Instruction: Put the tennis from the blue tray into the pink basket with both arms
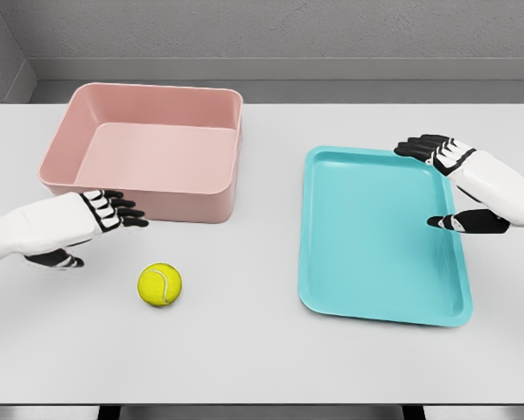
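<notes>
The tennis ball point(160, 284) lies on the white table point(262, 359), not in the tray and not in the basket — it rests on the bare surface, in front of the pink basket point(148, 149) and to the left of the blue tray point(380, 232). The basket stands at the rear left of the table, and nothing can be seen inside it. The tray, at the right side, also holds nothing. The left hand point(100, 223) hovers just in front of the basket's near wall, above and to the left of the ball; its fingers are stretched out and relaxed and grip nothing. The right hand point(450, 179) is over the right edge of the tray — its fingers are spread, the thumb points to the left, and it holds nothing.
</notes>
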`<control>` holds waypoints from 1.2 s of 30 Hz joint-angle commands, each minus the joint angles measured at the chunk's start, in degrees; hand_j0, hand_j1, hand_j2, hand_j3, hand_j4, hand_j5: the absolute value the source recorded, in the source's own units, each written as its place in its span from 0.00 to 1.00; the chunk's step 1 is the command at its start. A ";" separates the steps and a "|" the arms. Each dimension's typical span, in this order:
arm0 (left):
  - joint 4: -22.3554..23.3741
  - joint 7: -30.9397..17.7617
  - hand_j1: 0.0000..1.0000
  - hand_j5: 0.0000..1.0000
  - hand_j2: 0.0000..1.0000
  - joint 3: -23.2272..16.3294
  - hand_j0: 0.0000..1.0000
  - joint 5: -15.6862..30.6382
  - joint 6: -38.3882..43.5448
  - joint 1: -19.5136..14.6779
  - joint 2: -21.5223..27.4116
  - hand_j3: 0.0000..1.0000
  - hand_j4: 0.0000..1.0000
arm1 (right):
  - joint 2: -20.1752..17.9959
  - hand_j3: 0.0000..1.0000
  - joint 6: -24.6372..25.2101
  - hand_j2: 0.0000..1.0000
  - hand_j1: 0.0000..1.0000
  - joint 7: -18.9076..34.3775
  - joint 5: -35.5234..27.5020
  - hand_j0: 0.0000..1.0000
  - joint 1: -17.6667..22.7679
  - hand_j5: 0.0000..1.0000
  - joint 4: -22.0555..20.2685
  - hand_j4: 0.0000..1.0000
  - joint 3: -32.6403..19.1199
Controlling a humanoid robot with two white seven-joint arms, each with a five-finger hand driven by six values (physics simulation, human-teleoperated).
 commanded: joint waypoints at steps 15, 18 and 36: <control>-3.59 -0.05 1.00 1.00 1.00 -5.89 1.00 0.27 0.05 -0.97 -1.12 1.00 1.00 | 0.04 1.00 0.16 1.00 1.00 -0.01 -0.46 1.00 0.00 1.00 0.10 1.00 -0.04; -3.67 -0.05 1.00 1.00 1.00 -6.77 1.00 0.18 0.05 -1.49 -1.91 1.00 1.00 | -0.05 1.00 0.16 1.00 1.00 -0.01 -0.46 1.00 0.00 1.00 0.10 1.00 -0.04; -3.59 -0.75 1.00 1.00 1.00 -10.99 1.00 -0.34 0.05 -3.87 -4.11 1.00 1.00 | -0.05 1.00 0.16 1.00 1.00 -0.02 -0.55 1.00 0.09 1.00 0.10 1.00 -0.04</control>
